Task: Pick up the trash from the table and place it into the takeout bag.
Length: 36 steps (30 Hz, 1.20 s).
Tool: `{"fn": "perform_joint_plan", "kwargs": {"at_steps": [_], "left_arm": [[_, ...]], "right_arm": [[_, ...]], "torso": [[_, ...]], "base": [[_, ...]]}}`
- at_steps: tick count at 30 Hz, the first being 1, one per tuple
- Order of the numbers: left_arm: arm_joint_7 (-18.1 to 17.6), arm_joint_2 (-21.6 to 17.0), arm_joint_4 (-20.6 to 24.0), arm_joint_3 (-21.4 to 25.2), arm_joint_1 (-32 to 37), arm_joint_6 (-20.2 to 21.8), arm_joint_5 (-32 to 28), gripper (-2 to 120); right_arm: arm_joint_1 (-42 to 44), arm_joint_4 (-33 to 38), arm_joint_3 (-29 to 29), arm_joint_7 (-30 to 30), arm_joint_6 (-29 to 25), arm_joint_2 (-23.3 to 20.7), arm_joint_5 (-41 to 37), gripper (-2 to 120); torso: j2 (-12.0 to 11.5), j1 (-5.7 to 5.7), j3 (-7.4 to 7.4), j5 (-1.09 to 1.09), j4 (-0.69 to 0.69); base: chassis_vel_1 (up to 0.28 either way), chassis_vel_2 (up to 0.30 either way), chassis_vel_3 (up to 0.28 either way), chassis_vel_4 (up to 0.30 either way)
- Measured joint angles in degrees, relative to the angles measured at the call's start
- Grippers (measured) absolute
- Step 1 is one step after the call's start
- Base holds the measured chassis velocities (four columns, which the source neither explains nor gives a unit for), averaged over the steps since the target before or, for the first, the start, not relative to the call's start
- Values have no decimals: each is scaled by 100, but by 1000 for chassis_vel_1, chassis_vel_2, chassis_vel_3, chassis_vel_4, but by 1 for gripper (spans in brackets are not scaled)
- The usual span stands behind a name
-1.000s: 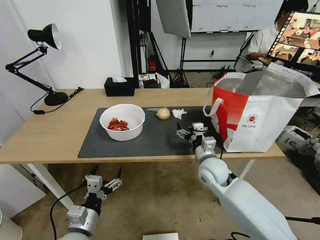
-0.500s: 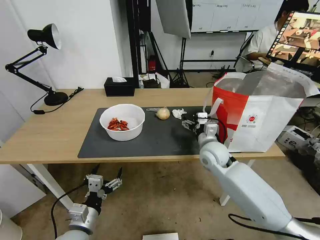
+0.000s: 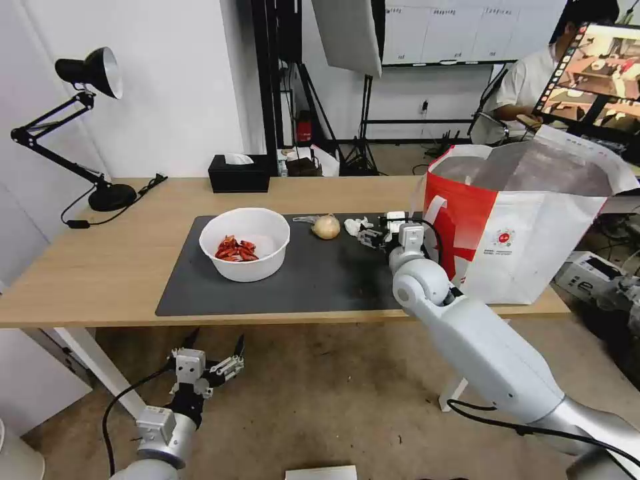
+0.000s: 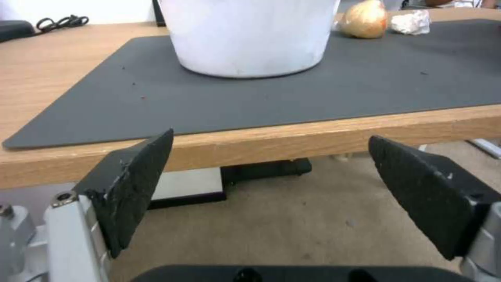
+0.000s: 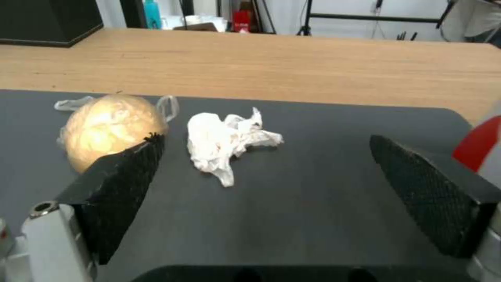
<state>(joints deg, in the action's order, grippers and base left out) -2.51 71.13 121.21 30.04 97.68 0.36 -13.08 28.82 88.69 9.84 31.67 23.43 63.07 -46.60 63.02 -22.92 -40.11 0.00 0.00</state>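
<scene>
Two tools are seen: the right tool (image 3: 369,235), fingers spread, is held low over the dark grey mat (image 3: 313,280) just before the crumpled white tissue (image 5: 224,139), beside the tan wrapped lump (image 5: 107,125). Red scraps (image 3: 235,249) lie in the white round bowl (image 3: 245,244). The white-and-red foil-lined takeout bag (image 3: 527,227), marked with a small round red logo (image 3: 503,238), stands at the surface (image 3: 100,267) end. The left tool (image 3: 208,363) hangs released below the edge.

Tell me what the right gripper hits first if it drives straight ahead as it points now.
Most likely the crumpled white tissue, lying ahead between the open fingers of the right gripper, low over the mat. The wrapped onion-like lump sits just off line, though depth is uncertain.
</scene>
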Motion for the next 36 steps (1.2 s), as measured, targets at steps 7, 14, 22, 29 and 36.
{"fn": "perform_joint_plan", "kwargs": {"at_steps": [7,14,22,29,36], "left_arm": [[2,-16,-1,10,-31,4,-34,100],[3,-17,-12,14,-81,9,-68,100],[17,-43,-33,45,-107,12,-171,100],[73,-53,-33,52,-113,11,-200,100],[82,-65,-31,57,-112,12,-200,100]], "right_arm": [[-249,-331,81,-76,56,152,-54,100],[-658,-957,181,-81,201,436,-61,100],[-921,-1551,181,-86,282,656,-54,100],[-1116,-1968,177,-218,458,796,-51,100],[-1311,-2270,196,-470,489,871,-36,100]], "torso": [[0,0,0,0,0],[1,0,0,0,0],[1,0,0,0,0],[0,0,0,0,0],[1,0,0,0,0]], "base": [[0,0,0,0],[0,0,0,0],[0,0,0,0],[0,0,0,0],[0,0,0,0]]}}
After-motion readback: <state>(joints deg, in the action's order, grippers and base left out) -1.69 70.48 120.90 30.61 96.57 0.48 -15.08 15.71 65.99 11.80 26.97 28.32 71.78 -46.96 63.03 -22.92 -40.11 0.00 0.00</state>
